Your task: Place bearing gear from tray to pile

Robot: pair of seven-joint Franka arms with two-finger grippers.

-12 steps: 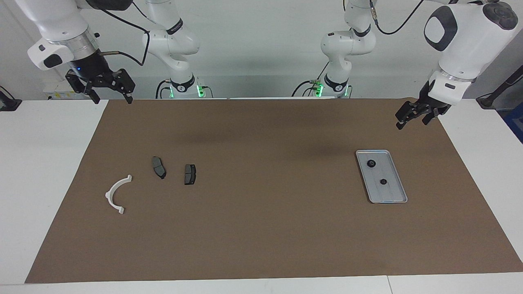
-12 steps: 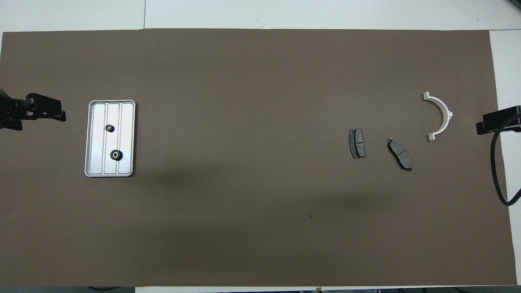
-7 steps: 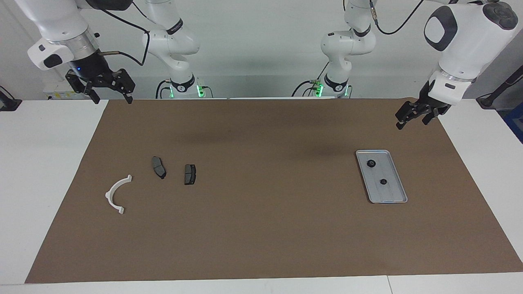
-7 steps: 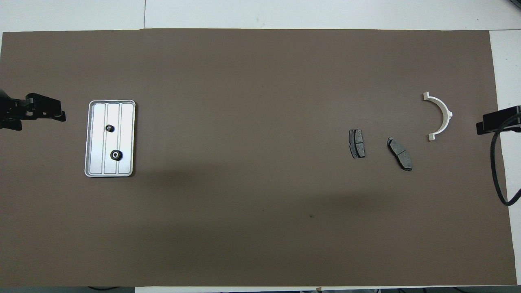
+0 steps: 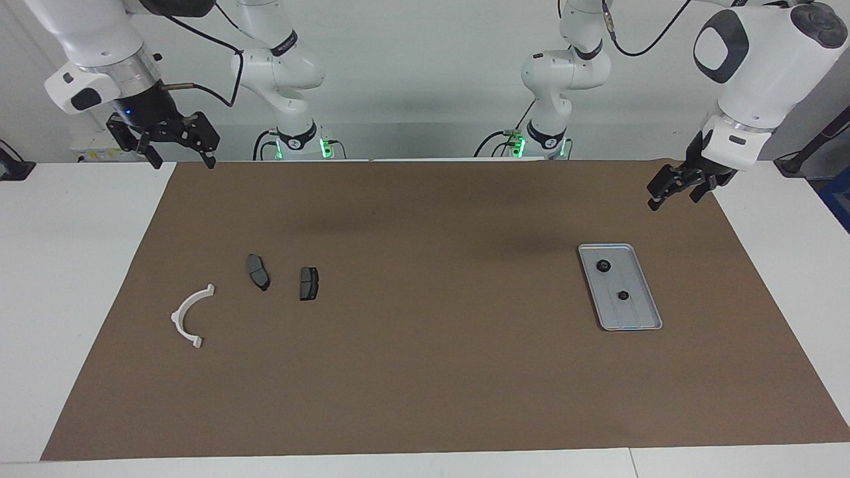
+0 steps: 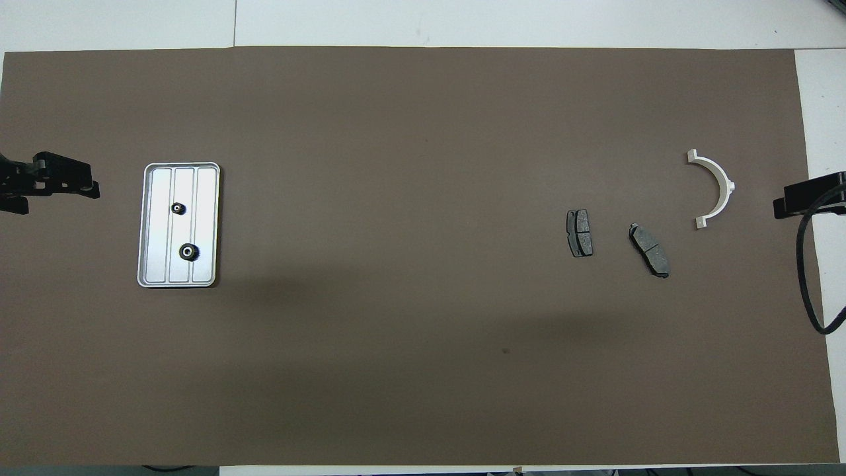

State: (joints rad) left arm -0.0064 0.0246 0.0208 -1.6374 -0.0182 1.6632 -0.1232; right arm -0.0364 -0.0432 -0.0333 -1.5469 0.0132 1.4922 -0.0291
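L gripper point(image 5: 677, 188) hangs in the air over the brown mat's point(image 5: 431, 345) edge at the left arm's end, fingers spread wide, holding nothing; vs 0.8 s ago it has shifted slightly outward, away from the tray. Tray point(image 5: 637, 318) lies on the mat below and inward of that gripper, well apart from it, 1 of it: flat silver-grey rectangle w/ rounded corners, raised rim, lengthwise ridges. In it 2 small black gears: the bigger gear point(image 5: 603, 267) w/ pale centre hole sits at the tray end farther from the L gripper, the smaller gear point(image 5: 623, 295) about mid-tray; both untouched, same spots as before. R gripper point(image 5: 179, 156) waits in the air over the mat's corner at the right arm's end, fingers spread wide, empty, no change. Out from it on the mat lies the pile, unmoved: 2 dark grey brake pads, pad one point(image 5: 258, 272) and pad two point(image 5: 309, 283), side by side w/ a gap, plus 1 white half-ring bracket point(image 5: 188, 315) near pad one, not touching.
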